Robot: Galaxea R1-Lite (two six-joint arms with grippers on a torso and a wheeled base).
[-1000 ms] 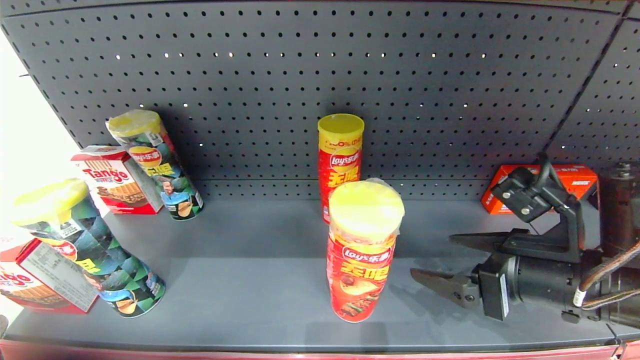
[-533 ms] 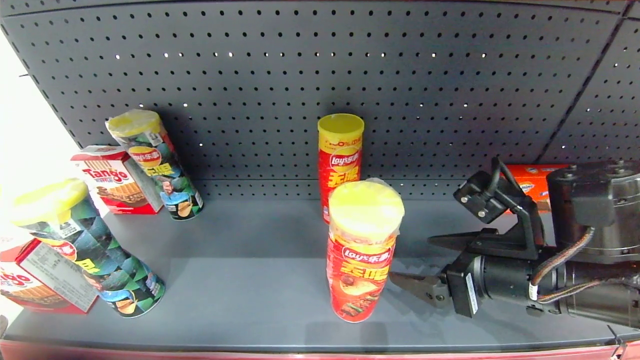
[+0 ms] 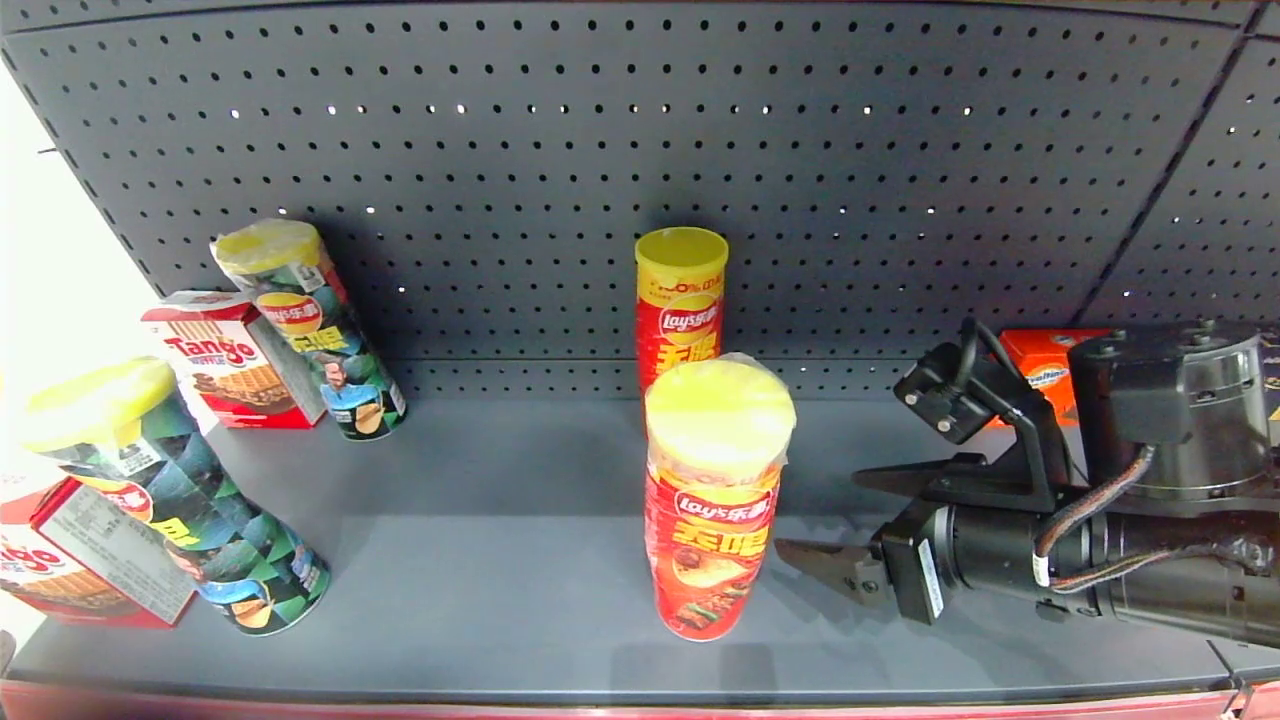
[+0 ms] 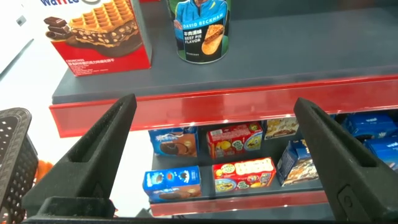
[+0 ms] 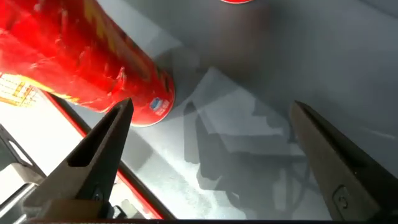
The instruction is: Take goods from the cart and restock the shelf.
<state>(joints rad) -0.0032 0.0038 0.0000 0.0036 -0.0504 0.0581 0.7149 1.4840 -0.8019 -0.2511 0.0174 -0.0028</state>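
Chip can (image 3: 712, 520) upright, axis vertical.

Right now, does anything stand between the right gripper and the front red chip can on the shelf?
Nothing visible. The open right gripper lies just right of the front red chip can, with its lower fingertip against the can. The rear red chip can stands behind it.

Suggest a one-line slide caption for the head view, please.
Open right gripper beside the front red cylindrical chip can with yellow lid on the grey metal shelf, a second matching can behind.
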